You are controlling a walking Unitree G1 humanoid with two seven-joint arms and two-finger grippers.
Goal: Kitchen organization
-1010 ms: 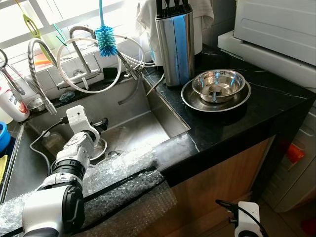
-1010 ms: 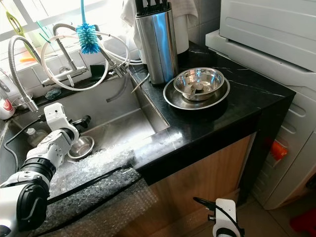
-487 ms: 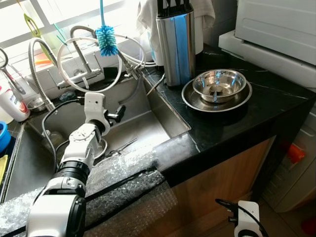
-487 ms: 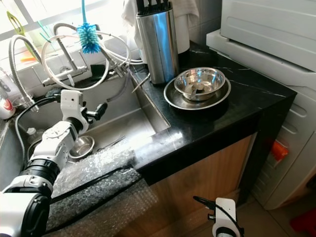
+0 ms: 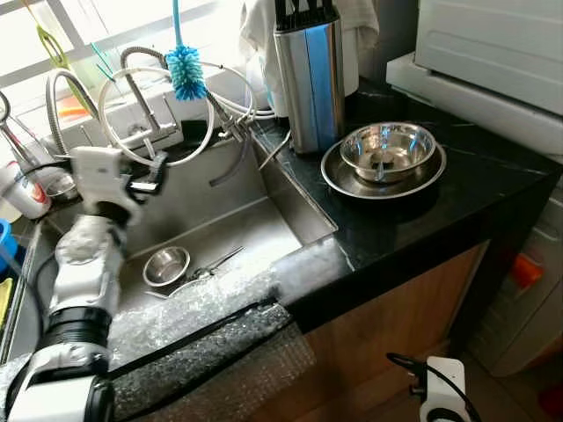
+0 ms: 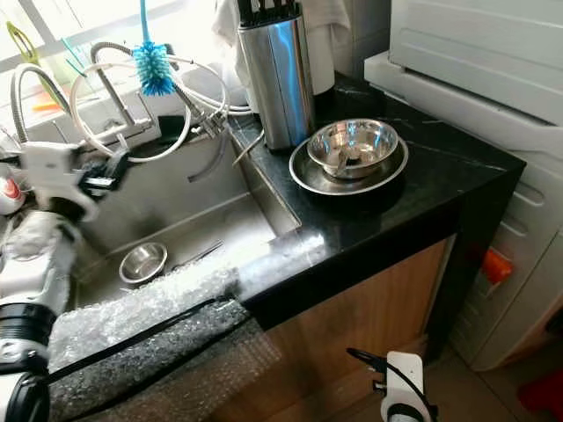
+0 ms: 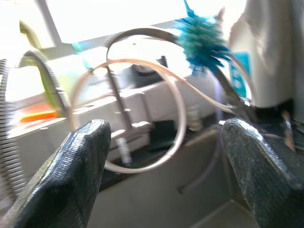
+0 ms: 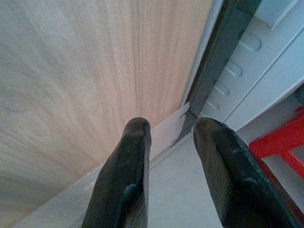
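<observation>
My left gripper [image 5: 148, 173] is raised above the left part of the steel sink [image 5: 290, 189], close to the faucet and its looped hoses [image 5: 158, 105]. It looks blurred. In the left wrist view its fingers [image 7: 71, 171] stand wide apart, open, with nothing between them. A small steel bowl [image 5: 166, 265] lies on the sink floor, with a thin metal utensil [image 5: 216, 261] beside it. On the black counter a steel bowl [image 5: 388, 149] sits in a steel plate [image 5: 345, 182]. My right gripper [image 8: 171, 175] hangs low by the wooden cabinet front, fingers a little apart and holding nothing.
A steel knife block [image 5: 308, 79] stands at the sink's back right corner. A blue bottle brush [image 5: 186, 72] hangs over the faucet. Bubble wrap [image 5: 193, 330] covers the sink's front edge. A white appliance [image 5: 493, 53] sits on the right, and bottles [image 5: 22, 189] at the far left.
My left arm has lifted out of the sink and swung to the left, up toward the faucet. The small bowl it was hiding now shows in full.
</observation>
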